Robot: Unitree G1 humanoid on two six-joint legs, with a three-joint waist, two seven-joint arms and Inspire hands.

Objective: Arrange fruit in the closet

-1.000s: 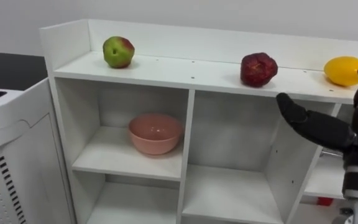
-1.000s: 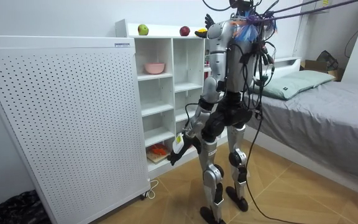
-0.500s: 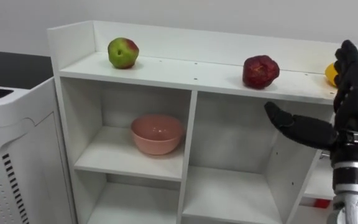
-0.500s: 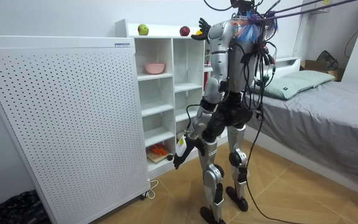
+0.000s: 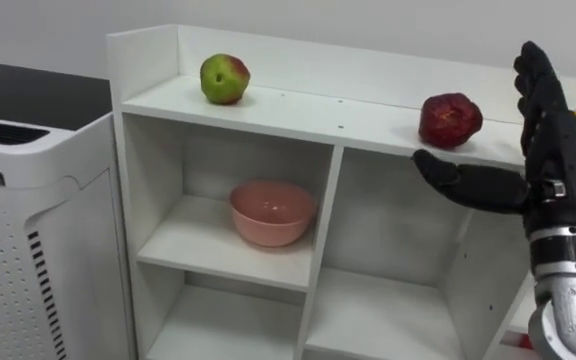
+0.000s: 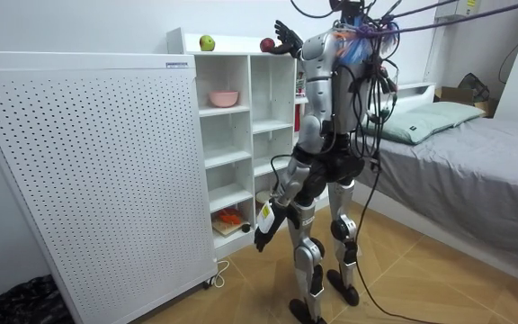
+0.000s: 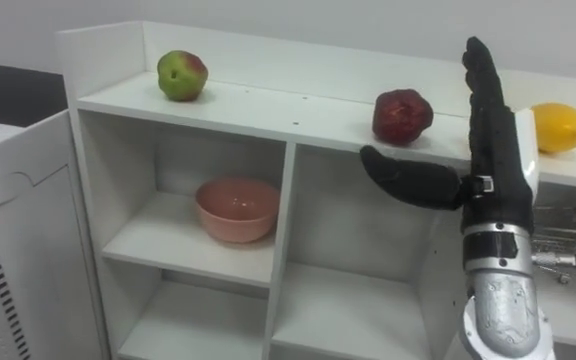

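A green-red apple (image 5: 224, 78) sits at the left of the white closet's top board (image 5: 328, 105). Further right on that board lies a dark red fruit (image 5: 450, 120), and beyond it a yellow fruit (image 7: 560, 127). My right hand (image 5: 553, 150) is raised in front of the board, open, fingers straight up and thumb pointing left just below the red fruit. It holds nothing and stands between the red and yellow fruit. A pink bowl (image 5: 272, 212) rests in the upper left compartment. My left hand (image 6: 261, 236) hangs low beside my thigh in the room view.
A white perforated panel (image 6: 88, 171) stands against the closet's left side. The compartments under the red fruit hold nothing. A low shelf carries something orange on a board (image 6: 229, 219). A bed (image 6: 475, 162) lies behind me. I stand close in front of the closet.
My right hand has moved left along the top board, fingers now upright by the red fruit. The eye view has shifted, so the closet shows further right. My left arm swung slightly.
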